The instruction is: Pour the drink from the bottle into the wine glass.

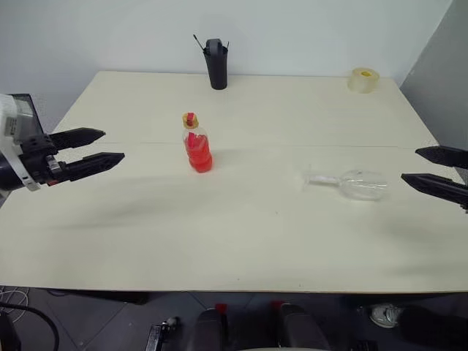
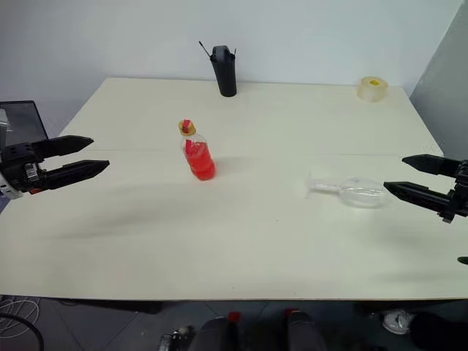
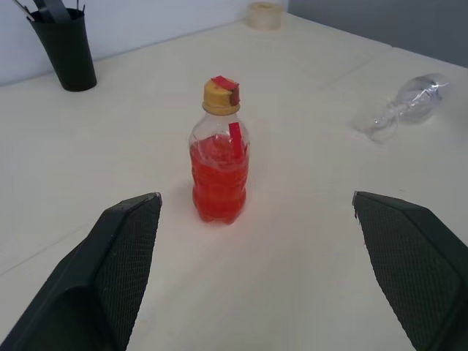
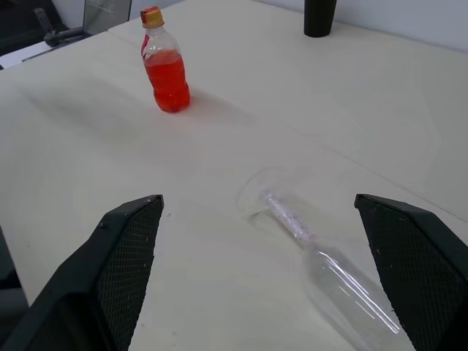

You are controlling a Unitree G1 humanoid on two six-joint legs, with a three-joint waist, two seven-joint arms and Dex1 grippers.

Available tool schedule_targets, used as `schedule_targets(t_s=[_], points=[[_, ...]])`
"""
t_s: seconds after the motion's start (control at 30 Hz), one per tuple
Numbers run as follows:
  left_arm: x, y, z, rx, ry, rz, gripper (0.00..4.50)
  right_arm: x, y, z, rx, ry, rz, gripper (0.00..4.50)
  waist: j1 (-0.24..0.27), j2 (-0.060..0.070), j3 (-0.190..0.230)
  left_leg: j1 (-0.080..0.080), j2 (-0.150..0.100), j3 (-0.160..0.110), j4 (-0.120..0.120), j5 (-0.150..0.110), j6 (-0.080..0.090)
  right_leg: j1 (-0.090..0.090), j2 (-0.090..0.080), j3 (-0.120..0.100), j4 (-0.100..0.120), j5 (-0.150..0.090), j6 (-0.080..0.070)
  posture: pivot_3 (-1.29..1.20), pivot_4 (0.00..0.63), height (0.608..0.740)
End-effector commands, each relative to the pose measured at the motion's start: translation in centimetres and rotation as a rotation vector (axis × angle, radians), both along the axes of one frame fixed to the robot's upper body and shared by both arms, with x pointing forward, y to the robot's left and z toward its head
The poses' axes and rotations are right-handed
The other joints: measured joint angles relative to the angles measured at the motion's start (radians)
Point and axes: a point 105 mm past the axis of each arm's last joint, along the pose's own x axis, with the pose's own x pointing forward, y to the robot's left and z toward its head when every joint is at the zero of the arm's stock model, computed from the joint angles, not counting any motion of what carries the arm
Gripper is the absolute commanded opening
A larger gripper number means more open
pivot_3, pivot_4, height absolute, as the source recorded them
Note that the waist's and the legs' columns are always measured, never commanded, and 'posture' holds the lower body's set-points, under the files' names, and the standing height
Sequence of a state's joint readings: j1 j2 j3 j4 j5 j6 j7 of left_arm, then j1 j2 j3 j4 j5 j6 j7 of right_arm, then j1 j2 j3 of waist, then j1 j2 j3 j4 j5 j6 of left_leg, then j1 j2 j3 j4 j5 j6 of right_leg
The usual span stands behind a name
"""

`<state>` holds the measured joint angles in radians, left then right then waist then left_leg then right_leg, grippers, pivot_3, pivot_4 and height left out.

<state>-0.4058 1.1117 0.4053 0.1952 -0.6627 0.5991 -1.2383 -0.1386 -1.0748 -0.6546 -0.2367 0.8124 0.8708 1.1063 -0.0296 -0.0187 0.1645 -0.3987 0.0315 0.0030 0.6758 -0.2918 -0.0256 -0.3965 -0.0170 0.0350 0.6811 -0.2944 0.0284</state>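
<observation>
The small clear bottle [image 1: 197,143] stands upright near the table's middle, about half full of the red drink [image 1: 199,157], with a yellowish cap and red tape on top. The wine glass [image 1: 349,183] lies on its side to the right, foot toward the bottle, bowl toward the right edge. My left gripper [image 1: 110,146] hovers open over the left side of the table, pointing at the bottle from a distance. Just right of the glass's bowl my right gripper [image 1: 423,166] is open, apart from it. In the left wrist view the bottle [image 3: 219,157] sits between the fingers' lines, well ahead.
A tall black cup [image 1: 216,64] with sticks in it stands at the table's far edge. A roll of tape [image 1: 363,80] lies at the far right corner. A dark panel [image 2: 22,121] stands off the table's left side. The pale table [image 1: 241,241] is wide.
</observation>
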Motion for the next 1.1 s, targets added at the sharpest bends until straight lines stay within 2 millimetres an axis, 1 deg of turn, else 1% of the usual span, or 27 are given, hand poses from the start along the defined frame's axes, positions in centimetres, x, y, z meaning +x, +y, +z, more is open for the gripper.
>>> schedule_targets(t_s=[0.03,0.17,0.27,0.33,0.4,0.47,0.57,0.73,0.8,0.87,0.9,0.97,1.03,1.1], points=[[-0.7,-0.3,0.5,0.03,0.004,-0.029,4.5,-0.4,0.4,1.0,-0.006,-0.054,0.021,4.48,0.0,0.0,0.0,0.0,0.0,0.0,0.0,0.0,0.0,0.0,0.0,0.0,0.0,0.0,0.0,0.0,0.15,0.74],[-0.2,0.0,-0.2,0.028,0.01,0.009,4.5,-0.3,0.8,0.9,0.003,-0.054,0.038,4.48,0.001,0.0,0.0,0.0,0.0,0.0,0.0,0.0,0.0,0.0,0.0,0.0,0.0,0.0,0.0,0.0,0.15,0.74],[0.8,-1.0,-2.4,0.092,-0.004,0.035,4.5,0.0,1.5,0.5,-0.001,-0.052,0.06,4.48,0.001,0.0,0.0,0.001,0.0,0.0,0.0,0.0,0.0,0.001,-0.001,0.0,0.0,0.0,0.0,0.0,0.15,0.74],[2.4,-1.4,-3.1,0.085,-0.094,0.12,4.5,0.0,2.5,0.2,-0.009,-0.052,0.093,4.48,0.002,0.001,0.0,0.0,0.0,0.0,0.0,0.0,0.0,0.001,-0.002,0.0,0.0,0.0,0.001,0.0,0.15,0.74],[2.9,-2.8,-3.7,0.028,-0.156,0.139,4.5,0.1,3.7,-0.1,-0.016,-0.051,0.131,4.48,0.004,0.0,0.0,0.0,0.001,-0.001,0.001,0.0,0.0,0.001,-0.002,0.0,0.001,0.0,0.001,0.0,0.15,0.74],[3.1,-3.9,-4.8,-0.03,-0.16,0.144,4.5,0.3,5.5,-0.3,-0.013,-0.062,0.19,4.48,0.003,-0.001,0.001,-0.001,0.002,-0.001,0.001,0.0,0.0,0.001,-0.002,0.0,0.0,0.0,0.001,0.0,0.15,0.74],[3.7,-4.6,-5.4,-0.101,-0.169,0.188,4.5,0.1,8.8,0.4,0.033,-0.1,0.297,4.48,-0.001,-0.001,0.001,-0.001,0.002,-0.001,0.001,0.0,0.0,0.0,-0.002,0.001,0.001,0.0,0.001,0.0,0.15,0.74],[5.0,-5.1,-6.1,-0.116,-0.201,0.279,4.5,0.0,12.9,1.0,0.066,-0.141,0.405,4.48,0.003,-0.001,0.001,-0.001,0.001,-0.002,0.001,0.0,0.0,0.0,-0.003,0.0,0.001,0.001,0.001,0.0,0.15,0.74],[5.6,-5.2,-6.2,-0.11,-0.236,0.338,4.5,0.4,14.1,0.8,0.088,-0.136,0.41,4.48,0.003,-0.002,0.0,-0.001,0.001,-0.002,0.002,0.0,0.0,0.001,-0.003,0.0,0.001,0.001,0.001,0.0,0.15,0.74],[6.2,-5.7,-6.3,-0.152,-0.255,0.38,4.5,1.0,15.6,-0.2,0.068,-0.132,0.4,4.48,0.005,-0.002,0.0,-0.001,0.001,-0.003,0.002,0.0,0.0,0.001,-0.003,0.0,0.001,0.001,0.001,0.0,0.15,0.74],[6.4,-6.0,-6.4,-0.16,-0.26,0.383,4.5,1.2,16.1,-0.5,0.055,-0.135,0.394,4.48,0.005,-0.002,0.0,-0.001,0.001,-0.003,0.002,0.0,0.0,0.001,-0.004,-0.001,0.001,0.001,0.002,0.0,0.15,0.74],[6.4,-7.7,-7.3,-0.152,-0.235,0.333,4.5,2.1,17.2,-1.2,0.047,-0.139,0.359,4.48,0.005,-0.002,0.0,-0.002,0.0,-0.003,0.002,0.0,0.0,0.001,-0.004,-0.001,0.0,0.001,0.002,0.0,0.15,0.74],[6.4,-9.1,-8.0,-0.143,-0.217,0.305,4.5,2.7,17.4,-1.7,0.057,-0.132,0.328,4.48,0.005,-0.002,0.0,-0.002,0.0,-0.002,0.002,0.0,0.0,0.0,-0.004,0.0,0.001,0.001,0.002,0.0,0.15,0.74],[6.5,-9.7,-8.3,-0.158,-0.209,0.31,4.5,3.1,17.4,-2.2,0.06,-0.121,0.305,4.48,0.006,-0.002,0.0,-0.002,0.0,-0.003,0.002,0.0,0.0,0.0,-0.004,0.0,0.001,0.001,0.002,0.0,0.15,0.74]])
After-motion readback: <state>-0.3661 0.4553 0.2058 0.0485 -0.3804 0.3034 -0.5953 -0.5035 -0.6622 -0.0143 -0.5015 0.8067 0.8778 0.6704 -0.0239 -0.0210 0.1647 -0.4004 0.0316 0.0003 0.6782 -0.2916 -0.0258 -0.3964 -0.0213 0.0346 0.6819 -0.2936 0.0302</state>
